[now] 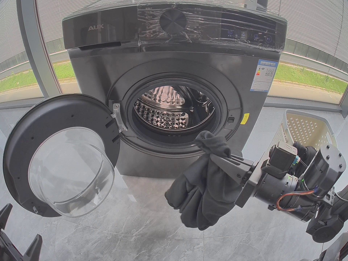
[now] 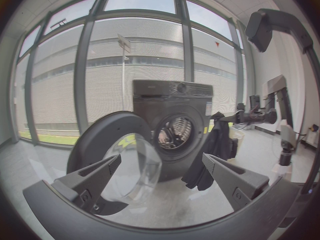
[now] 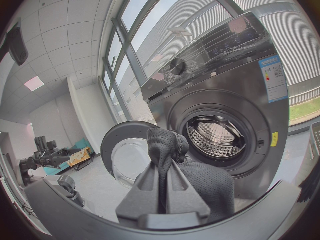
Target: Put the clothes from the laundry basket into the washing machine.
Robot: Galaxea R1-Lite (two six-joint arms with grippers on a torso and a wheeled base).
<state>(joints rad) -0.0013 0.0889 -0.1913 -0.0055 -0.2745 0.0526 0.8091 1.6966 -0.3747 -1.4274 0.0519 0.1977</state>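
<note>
Your right claw (image 1: 214, 158) is clamped tight on one dark grey garment (image 1: 206, 196), a bunched knot above the fingers and the rest hanging below them. That arm comes in roughly level, with the fingers pointing at the one washing machine (image 1: 174, 55). Its drum (image 1: 166, 109) mouth lies just beyond the fingertips, and its round door (image 1: 54, 116) stands swung open, off to the far side of the claw. The one laundry basket (image 1: 308, 127) sits behind the claw's wrist.

There is writing you can look at: a logo on the drawer panel, one blue-and-white label (image 1: 264, 75) and one small yellow sticker (image 1: 245, 118), both beyond the claw.

Your left claw (image 2: 160, 158) sits low and level, spread wide and holding nothing, with the open door between it and the machine.
</note>
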